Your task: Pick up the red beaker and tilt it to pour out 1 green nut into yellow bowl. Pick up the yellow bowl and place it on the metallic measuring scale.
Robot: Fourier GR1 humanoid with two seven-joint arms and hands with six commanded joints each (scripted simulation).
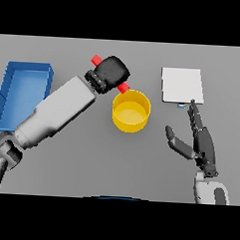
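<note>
One red beaker, one yellow bowl, one metallic scale, one blue bin, two hands.

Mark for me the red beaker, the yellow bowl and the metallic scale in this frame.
red beaker (123, 87), head view, on the red end showing below the left hand.
yellow bowl (130, 123), head view, on its near outer wall.
metallic scale (181, 85), head view, on the middle of its flat top plate.

Grey table: yellow bowl, scale, blue bin.
</note>
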